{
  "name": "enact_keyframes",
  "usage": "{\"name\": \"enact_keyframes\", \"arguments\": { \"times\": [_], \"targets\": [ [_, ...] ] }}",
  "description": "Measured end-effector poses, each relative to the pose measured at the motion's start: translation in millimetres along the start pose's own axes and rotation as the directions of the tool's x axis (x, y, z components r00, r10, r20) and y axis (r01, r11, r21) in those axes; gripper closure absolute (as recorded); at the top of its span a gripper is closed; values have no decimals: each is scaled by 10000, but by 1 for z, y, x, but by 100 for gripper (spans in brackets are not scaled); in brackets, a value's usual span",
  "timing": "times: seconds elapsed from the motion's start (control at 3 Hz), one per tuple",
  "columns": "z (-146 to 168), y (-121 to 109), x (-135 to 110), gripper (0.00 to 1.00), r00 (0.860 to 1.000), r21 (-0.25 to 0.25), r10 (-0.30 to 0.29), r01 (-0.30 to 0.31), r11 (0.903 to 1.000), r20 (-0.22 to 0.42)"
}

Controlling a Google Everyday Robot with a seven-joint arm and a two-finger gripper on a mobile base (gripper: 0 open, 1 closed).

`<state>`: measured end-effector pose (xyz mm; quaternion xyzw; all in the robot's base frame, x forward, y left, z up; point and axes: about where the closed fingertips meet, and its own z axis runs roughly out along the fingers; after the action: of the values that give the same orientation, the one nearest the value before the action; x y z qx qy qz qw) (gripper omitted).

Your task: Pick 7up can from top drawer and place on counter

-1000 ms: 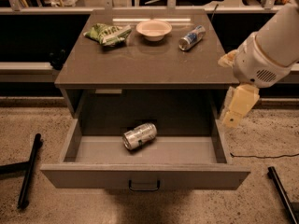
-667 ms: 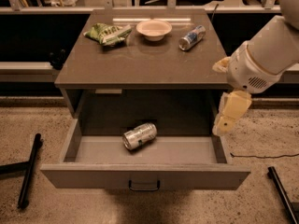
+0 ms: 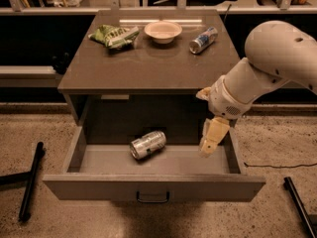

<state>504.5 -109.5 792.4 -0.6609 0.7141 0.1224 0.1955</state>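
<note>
The 7up can (image 3: 147,144) lies on its side in the middle of the open top drawer (image 3: 153,186), silvery, its end facing front left. The counter (image 3: 148,66) is the grey-brown cabinet top above the drawer. My gripper (image 3: 210,142) hangs from the white arm over the right end of the drawer, pointing down, to the right of the can and apart from it. It holds nothing.
On the counter stand a green chip bag (image 3: 114,35), a white bowl (image 3: 163,30) and a blue-and-silver can (image 3: 203,39) lying on its side. Black stand legs (image 3: 30,180) lie on the floor at left and at right (image 3: 298,204).
My arm has moved left and down, bringing the gripper from beside the drawer's right edge to over its right end. The can has not moved.
</note>
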Motion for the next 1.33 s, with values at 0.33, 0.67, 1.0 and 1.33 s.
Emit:
{"name": "enact_keyframes", "arguments": {
  "times": [0.33,0.67,1.0,1.33],
  "targets": [
    [0,0,0,0,10000,0,-1,1,10000,0],
    [29,-7,-1,0,9995,-380,-211,220,9990,220],
    [70,-15,-3,0,9989,-957,-247,285,9950,404],
    [70,-15,-3,0,9989,-957,-247,285,9950,404]
  ]
}}
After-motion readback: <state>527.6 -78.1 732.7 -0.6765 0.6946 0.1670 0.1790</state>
